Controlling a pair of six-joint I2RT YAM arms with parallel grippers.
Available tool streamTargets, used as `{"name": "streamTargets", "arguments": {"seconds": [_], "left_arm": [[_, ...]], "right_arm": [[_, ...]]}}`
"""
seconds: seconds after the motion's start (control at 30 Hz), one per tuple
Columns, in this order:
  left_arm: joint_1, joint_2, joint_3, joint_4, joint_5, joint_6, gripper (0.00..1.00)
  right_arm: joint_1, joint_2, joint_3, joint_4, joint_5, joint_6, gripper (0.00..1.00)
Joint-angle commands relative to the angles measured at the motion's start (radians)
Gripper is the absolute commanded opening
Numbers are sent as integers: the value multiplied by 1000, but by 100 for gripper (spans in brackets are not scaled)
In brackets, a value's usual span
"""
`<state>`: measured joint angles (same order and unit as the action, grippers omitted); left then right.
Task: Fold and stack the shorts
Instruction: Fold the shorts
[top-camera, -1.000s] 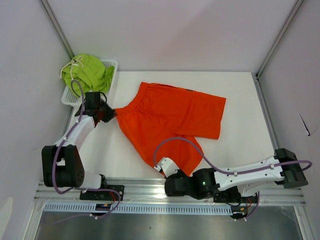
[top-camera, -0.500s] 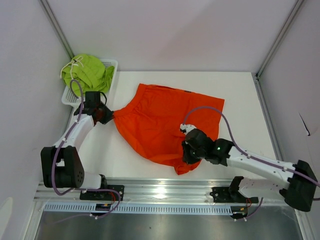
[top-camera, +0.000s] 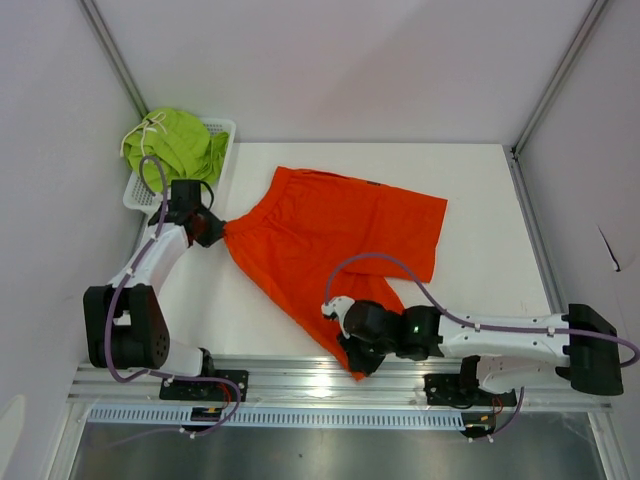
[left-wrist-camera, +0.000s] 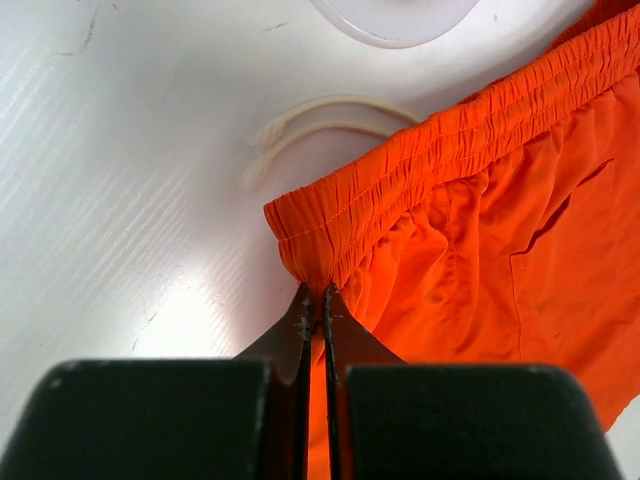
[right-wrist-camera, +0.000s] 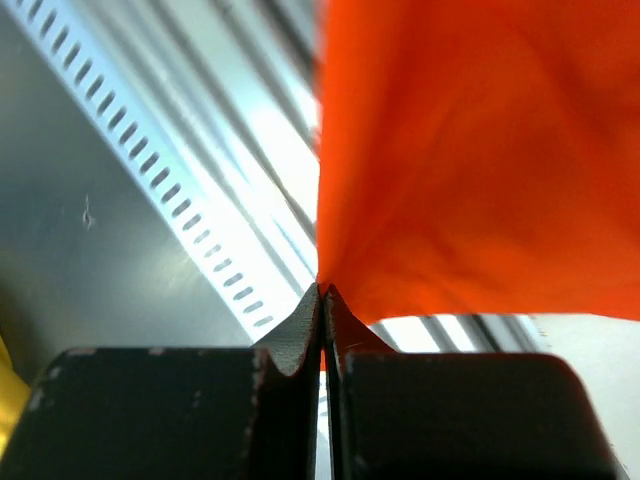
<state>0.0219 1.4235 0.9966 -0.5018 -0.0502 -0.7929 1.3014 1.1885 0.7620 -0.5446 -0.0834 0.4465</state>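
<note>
Tension for flattening the orange shorts (top-camera: 340, 225): my left gripper (left-wrist-camera: 318, 296) clamps their waistband corner at frame left, my right gripper (right-wrist-camera: 322, 290) their lower hem at frame bottom.

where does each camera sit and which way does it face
Top external: above, behind the bases, looking down on the white table; the left arm and right arm show, holding the bright orange fabric shorts.
Left wrist: on the left gripper, looking along its shut jaws at the orange waistband corner.
Right wrist: on the right gripper, facing orange fabric and the slotted metal rail.
Shared: both wrist views show the orange shorts pinched.
</note>
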Motion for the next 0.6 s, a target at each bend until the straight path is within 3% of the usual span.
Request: {"name": "streamTargets", "arguments": {"seconds": [0.0,0.33,0.57], "left_arm": [[15,-28,56,-17,-22,11,0],[19,-15,45,-24,-23,6,0],[27,-29,21,-40,6,3,0]], "right_arm": [[71,8,7,31,-12,-20,0],[78,117,11,83,30,-34,0],[139,57,20,68,14,-35,0]]}}
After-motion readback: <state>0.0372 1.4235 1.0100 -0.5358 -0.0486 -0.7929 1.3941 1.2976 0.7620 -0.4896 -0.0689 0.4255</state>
